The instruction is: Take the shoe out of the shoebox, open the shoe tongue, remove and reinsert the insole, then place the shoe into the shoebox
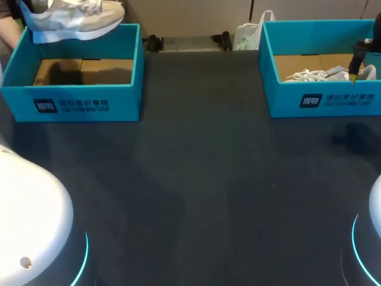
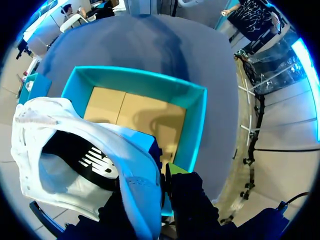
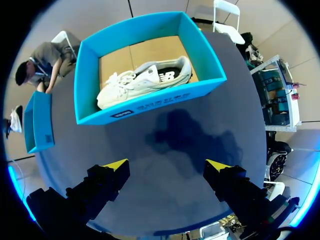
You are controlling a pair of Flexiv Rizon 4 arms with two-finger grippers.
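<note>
Head view shows our worktop [image 1: 208, 179] carrying two teal boxes set well apart. The left shoebox [image 1: 71, 104] has only its bare cardboard floor showing. The shoe [image 1: 74, 21] hangs in the air over that box's far wall, sole downward. In the left wrist view our left end effector [image 2: 156, 186] is clenched on the shoe's rim, one finger inside the opening and one outside, with a dark insole [image 2: 92, 162] visible within. The right shoebox [image 1: 321, 101] holds a second shoe [image 1: 315, 75], white, lying slantwise on the cardboard. In the right wrist view our right end effector [image 3: 167, 167] is released, fingers spread wide, hovering above the worktop with that box ahead of it.
</note>
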